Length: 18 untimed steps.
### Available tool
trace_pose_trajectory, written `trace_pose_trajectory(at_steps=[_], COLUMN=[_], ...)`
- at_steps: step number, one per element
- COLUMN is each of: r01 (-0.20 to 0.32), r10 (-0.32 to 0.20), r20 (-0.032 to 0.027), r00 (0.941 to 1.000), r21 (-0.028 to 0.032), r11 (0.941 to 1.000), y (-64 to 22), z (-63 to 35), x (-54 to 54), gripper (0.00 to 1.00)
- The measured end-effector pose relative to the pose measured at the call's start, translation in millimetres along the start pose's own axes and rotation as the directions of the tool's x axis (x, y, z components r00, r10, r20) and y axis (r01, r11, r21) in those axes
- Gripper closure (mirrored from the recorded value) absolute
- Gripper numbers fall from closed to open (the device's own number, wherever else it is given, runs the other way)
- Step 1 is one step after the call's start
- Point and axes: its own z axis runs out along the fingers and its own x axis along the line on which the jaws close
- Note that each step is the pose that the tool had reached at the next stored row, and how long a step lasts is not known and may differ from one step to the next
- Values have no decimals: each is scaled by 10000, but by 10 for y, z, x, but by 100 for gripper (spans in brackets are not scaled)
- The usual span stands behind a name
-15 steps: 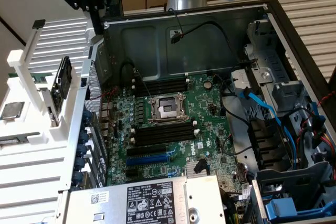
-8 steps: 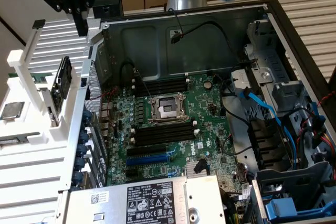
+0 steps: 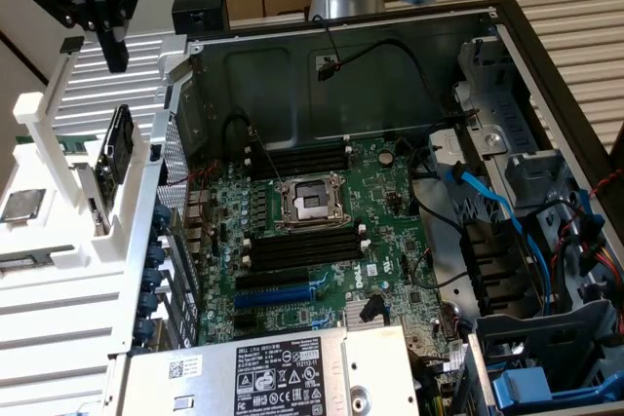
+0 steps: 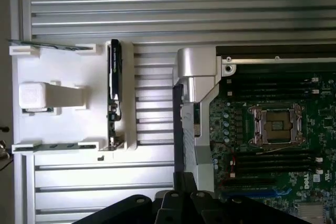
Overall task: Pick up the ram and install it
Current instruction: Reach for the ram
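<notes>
Watching the ram (image 3: pixel 117 148), a thin, flat, dark board with black chips, standing on its long edge in a slot of the blocky white plastic rack (image 3: pixel 39 143). Pointing toward the open sheet-metal computer case (image 3: pixel 283 75), parallel to the black memory slots (image 3: pixel 302 245). Hovering above the rack with black jaws pressed together, gripping nothing. Resting, rack and case both, on a ribbed pale desk (image 3: pixel 575 17).

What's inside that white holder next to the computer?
The ram stands on edge in the white holder. Its bottom end sinks into the holder, so that part cannot be seen.
</notes>
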Motion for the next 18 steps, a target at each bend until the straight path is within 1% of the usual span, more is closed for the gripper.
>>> trace_pose_trajectory(at_steps=[4, 5, 11, 12, 18], r01=[1, 0, 0, 0, 0], r10=[-1, 0, 0, 0, 0], r20=[6, 8, 17, 18, 28], r00=[10000, 10000, 10000, 10000, 10000], r21=[0, 0, -1, 0, -2], r11=[10000, 10000, 10000, 10000, 10000], y=[-9, -13, -27, -31, -44], z=[-3, -4, -7, -8, -11], x=[184, 275, 549, 637, 909], gripper=[89, 89, 89, 89, 89])
